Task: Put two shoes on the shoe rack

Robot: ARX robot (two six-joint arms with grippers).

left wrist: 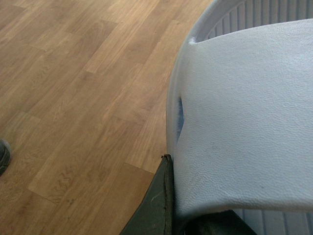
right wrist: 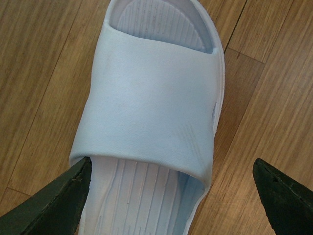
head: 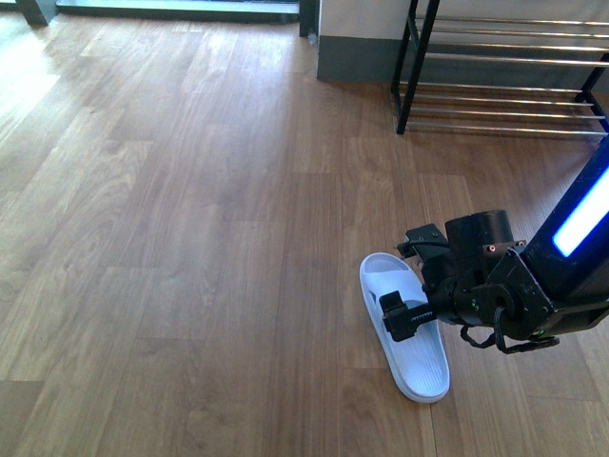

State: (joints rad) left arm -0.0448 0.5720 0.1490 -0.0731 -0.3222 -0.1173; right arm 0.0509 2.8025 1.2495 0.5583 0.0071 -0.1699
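One pale blue slide (head: 420, 367) lies on the wood floor, toe away from me. My right gripper (head: 407, 279) hangs open over its strap; in the right wrist view the slide (right wrist: 151, 98) sits between the spread dark fingers (right wrist: 58, 200), one finger by the slide's edge and the other out over bare floor. My left gripper (left wrist: 186, 215) is shut on the strap of a pale blue slide (left wrist: 244, 122) that fills the right half of the left wrist view; one dark finger (left wrist: 156, 205) shows beside the strap and part of the other under it. The left arm is outside the front view. The shoe rack (head: 419, 57) stands at the far right.
A grey wall base (head: 357, 57) runs behind the rack, with a door sill (head: 171, 8) at the far left. Wood floor (head: 190, 238) spreads to the left of the slide. A dark grey edge (left wrist: 2, 156) shows at the border of the left wrist view.
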